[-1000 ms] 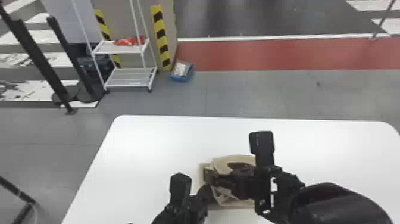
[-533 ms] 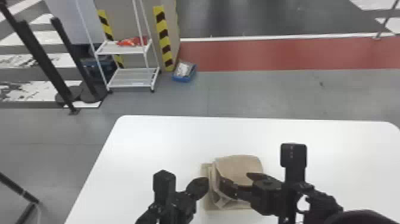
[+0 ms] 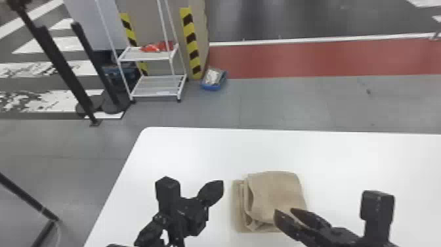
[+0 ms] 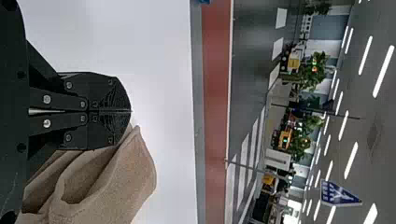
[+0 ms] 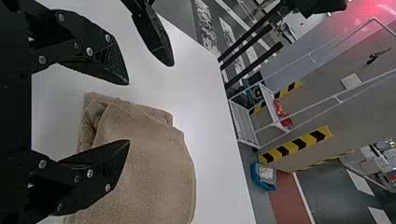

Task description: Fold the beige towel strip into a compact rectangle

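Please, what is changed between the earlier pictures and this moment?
The right gripper has drawn back to the right and toward the robot, its fingers now apart over the towel's near right part; whether it held the towel before, I cannot tell. The left gripper has moved left, away from the towel. The towel stays folded in about the same place on the table.
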`<state>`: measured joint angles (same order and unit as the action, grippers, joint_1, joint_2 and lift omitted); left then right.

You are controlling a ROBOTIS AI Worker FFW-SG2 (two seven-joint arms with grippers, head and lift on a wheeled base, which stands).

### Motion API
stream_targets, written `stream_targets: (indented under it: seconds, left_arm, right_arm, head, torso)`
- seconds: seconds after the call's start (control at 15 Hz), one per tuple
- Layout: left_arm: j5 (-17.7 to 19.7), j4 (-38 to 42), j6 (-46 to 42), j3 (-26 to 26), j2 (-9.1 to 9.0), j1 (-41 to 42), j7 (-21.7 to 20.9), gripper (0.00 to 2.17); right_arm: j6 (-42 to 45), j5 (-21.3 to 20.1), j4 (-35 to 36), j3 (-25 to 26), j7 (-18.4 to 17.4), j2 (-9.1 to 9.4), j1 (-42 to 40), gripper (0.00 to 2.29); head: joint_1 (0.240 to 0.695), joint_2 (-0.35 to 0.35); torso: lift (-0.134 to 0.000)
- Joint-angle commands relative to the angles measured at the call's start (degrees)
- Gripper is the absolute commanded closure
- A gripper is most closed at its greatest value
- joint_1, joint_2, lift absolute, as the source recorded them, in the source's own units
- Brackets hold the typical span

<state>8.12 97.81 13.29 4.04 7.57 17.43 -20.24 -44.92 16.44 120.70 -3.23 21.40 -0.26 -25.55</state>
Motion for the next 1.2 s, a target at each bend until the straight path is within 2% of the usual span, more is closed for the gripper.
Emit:
stream_targets:
  seconds: [0.0, 0.07, 0.13, 0.27, 0.4, 0.67, 0.8, 1.0, 1.13]
  left_arm:
    - [-0.74, -4.91, -0.85, 1.67, -0.01, -3.81, -1.74, 1.6]
    - [-0.65, -7.81, -0.85, 2.11, -0.1, -6.0, -3.32, 1.6]
    - [-1.0, -10.36, -1.03, 2.82, -0.19, -8.02, -4.37, 1.6]
    - [-3.99, -17.92, -4.19, 5.28, -0.27, -13.39, -6.22, 1.6]
    - [-5.92, -21.78, -4.9, 5.72, -0.54, -16.29, -7.89, 1.6]
    - [-8.3, -28.02, -5.95, 8.79, -0.89, -21.65, -7.8, 1.6]
    - [-9.09, -30.22, -5.95, 11.17, -0.98, -24.11, -7.54, 1.6]
    - [-13.13, -34.7, -5.25, 12.66, -2.56, -27.8, -6.92, 1.6]
    - [-13.57, -34.61, -3.84, 12.84, -2.47, -27.8, -6.75, 1.6]
  right_arm:
    - [4.18, -0.88, -2.13, 1.56, 0.66, 0.0, -2.22, 1.17]
    - [5.59, -1.06, -3.8, 2.09, 0.84, 0.0, -2.58, 1.41]
    - [6.82, -1.68, -4.86, 2.18, 0.84, 0.0, -3.19, 1.51]
    - [9.98, -1.85, -6.7, 2.18, 0.84, 0.0, -4.86, 1.51]
    - [12.79, -2.2, -8.99, 2.09, 0.84, 0.0, -5.12, 1.54]
    - [14.02, -1.85, -11.36, 2.09, 1.01, 0.09, -4.95, 1.6]
    - [13.85, -1.85, -12.59, 2.18, 0.13, 0.18, -4.16, 1.6]
    - [13.85, -2.11, -15.31, 2.0, -1.89, 0.32, -1.96, 1.6]
    - [12.97, -2.11, -17.34, 1.91, -2.68, 0.32, 0.32, 1.6]
  head:
    - [0.695, 0.13]
    - [0.695, 0.096]
    - [0.695, 0.08]
    - [0.695, 0.048]
    - [0.695, 0.012]
    - [0.695, -0.005]
    - [0.695, -0.018]
    - [0.695, -0.051]
    - [0.695, -0.062]
  torso:
    - [0.0]
    - [0.0]
    - [0.0]
    - [0.0]
    - [0.0]
    - [0.0]
    - [0.0]
    - [0.0]
    - [0.0]
